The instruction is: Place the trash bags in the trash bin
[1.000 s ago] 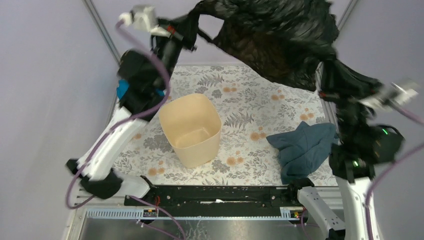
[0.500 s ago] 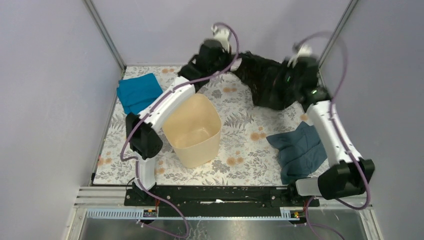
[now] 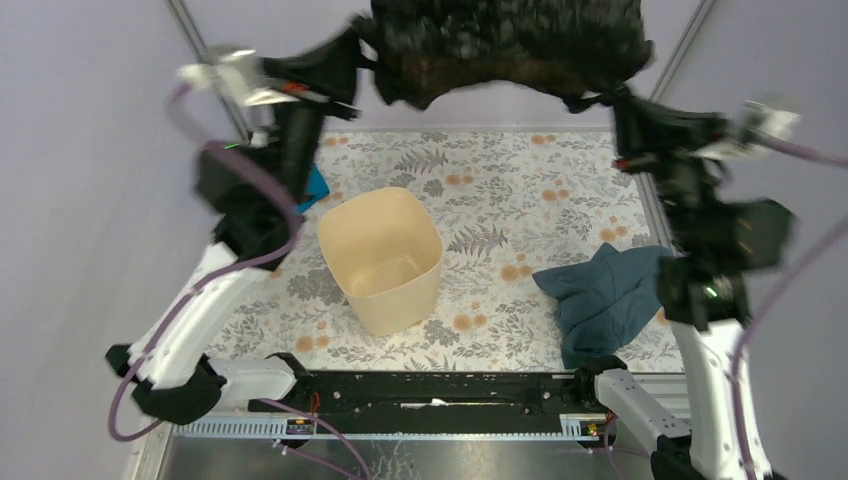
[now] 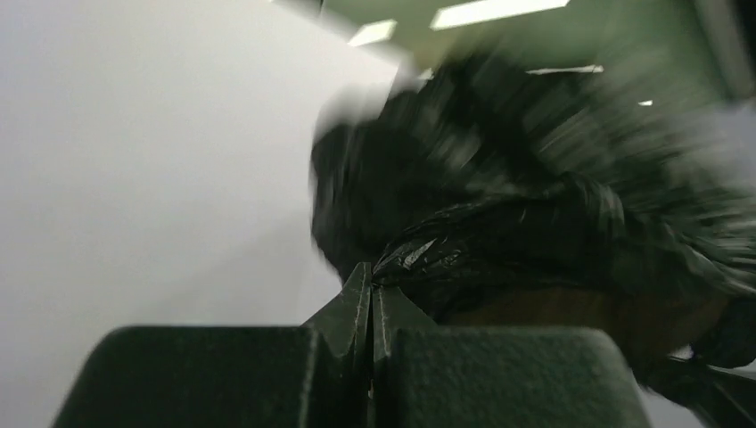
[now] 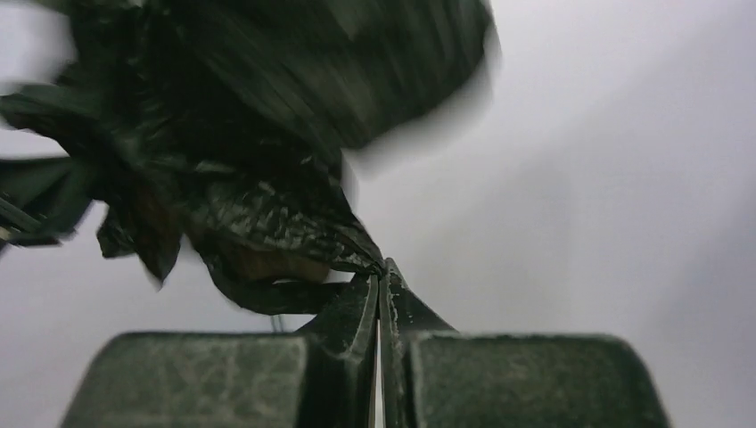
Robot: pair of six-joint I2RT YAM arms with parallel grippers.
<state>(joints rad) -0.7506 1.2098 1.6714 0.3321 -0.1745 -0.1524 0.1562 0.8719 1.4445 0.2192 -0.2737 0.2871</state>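
The glossy black trash bag (image 3: pixel 505 42) hangs stretched between both grippers, high above the far half of the table, blurred by motion. My left gripper (image 3: pixel 365 62) is shut on its left edge; in the left wrist view the bag (image 4: pixel 535 223) bunches at my pinched fingertips (image 4: pixel 372 275). My right gripper (image 3: pixel 605 100) is shut on its right edge; in the right wrist view the bag (image 5: pixel 258 134) billows from my pinched fingertips (image 5: pixel 381 270). The beige trash bin (image 3: pixel 330 235) stands upright and empty on the floral cloth, below and nearer than the bag.
A dark blue-grey cloth (image 3: pixel 600 295) lies crumpled at the right of the table. A bright blue cloth (image 3: pixel 316 186) shows partly behind the left arm. Metal frame posts (image 3: pixel 205 60) rise at the far corners. The black base rail (image 3: pixel 440 390) runs along the near edge.
Both arms were raised a second ago, dropped the bag low to the far table half a second ago, and have swung it up high again now, spread wide.
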